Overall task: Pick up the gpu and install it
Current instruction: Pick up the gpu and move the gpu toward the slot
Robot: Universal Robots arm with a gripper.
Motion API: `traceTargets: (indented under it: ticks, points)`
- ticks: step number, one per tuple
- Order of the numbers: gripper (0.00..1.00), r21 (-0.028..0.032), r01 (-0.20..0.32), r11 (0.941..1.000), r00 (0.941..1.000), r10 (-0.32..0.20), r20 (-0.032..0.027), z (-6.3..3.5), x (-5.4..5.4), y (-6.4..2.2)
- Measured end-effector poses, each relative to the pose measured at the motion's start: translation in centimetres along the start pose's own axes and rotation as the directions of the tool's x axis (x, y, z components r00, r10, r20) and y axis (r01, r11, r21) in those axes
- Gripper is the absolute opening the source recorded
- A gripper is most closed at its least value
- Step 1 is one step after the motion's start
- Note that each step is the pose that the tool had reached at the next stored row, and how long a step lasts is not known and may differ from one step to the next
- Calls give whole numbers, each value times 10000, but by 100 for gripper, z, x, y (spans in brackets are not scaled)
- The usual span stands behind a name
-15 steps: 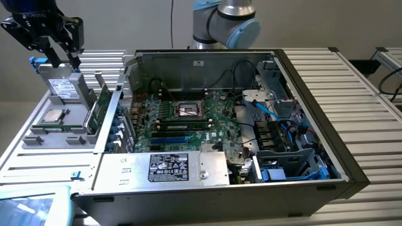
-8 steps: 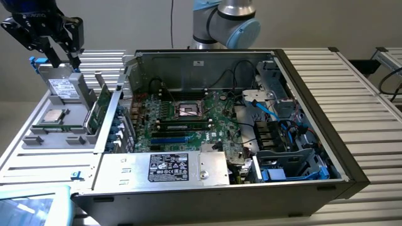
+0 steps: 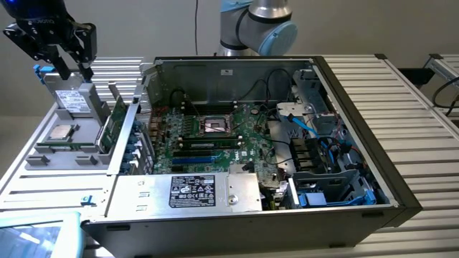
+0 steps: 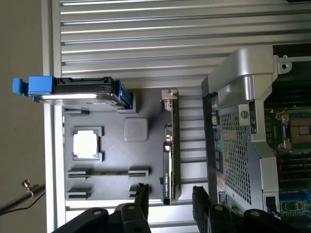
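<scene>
While the gripper (image 4: 170,191) hangs spread, the gpu (image 4: 170,145) stands edge-on — its far face hidden.

Silver arm (image 3: 248,27), pale-blue joint cap (image 3: 281,36); black fingers (image 4: 203,204) (silver screws).

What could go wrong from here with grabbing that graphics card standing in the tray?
The open hand hangs near one end of the thin green card with the silver bracket, so an off-centre grip might tilt it. The silver perforated case wall stands close beside; the hand could clip it.
</scene>
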State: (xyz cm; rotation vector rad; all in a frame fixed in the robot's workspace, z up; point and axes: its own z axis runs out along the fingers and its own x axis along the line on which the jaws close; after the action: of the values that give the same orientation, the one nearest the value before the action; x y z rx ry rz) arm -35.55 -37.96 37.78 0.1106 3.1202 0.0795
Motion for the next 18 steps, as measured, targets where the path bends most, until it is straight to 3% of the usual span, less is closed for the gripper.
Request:
traceTargets:
  ticks: [18]
  points:
    - [49,1,-62,10000,10000,62,3,326,5,-17]
